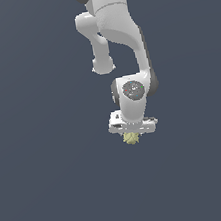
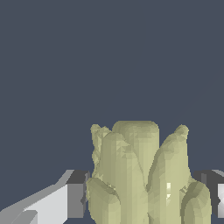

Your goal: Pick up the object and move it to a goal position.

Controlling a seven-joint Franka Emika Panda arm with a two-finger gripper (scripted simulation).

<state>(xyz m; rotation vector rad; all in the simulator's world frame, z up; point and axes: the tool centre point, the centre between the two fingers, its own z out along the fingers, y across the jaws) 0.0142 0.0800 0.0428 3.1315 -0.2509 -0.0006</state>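
The object point(image 1: 131, 138) is a small lumpy pale yellow-green item with ridges, seen just under the white arm's hand in the exterior view. In the wrist view the object point(image 2: 142, 175) fills the space between the two fingers, and the grey pads point(image 2: 78, 192) press against its sides. My gripper point(image 1: 132, 134) is shut on it. The fingers themselves are mostly hidden behind the hand in the exterior view. No goal marker shows in either view.
The white arm point(image 1: 122, 45) comes down from the upper middle of the exterior view. Around it lies a plain dark blue-grey surface point(image 1: 48, 183), with no other objects in sight.
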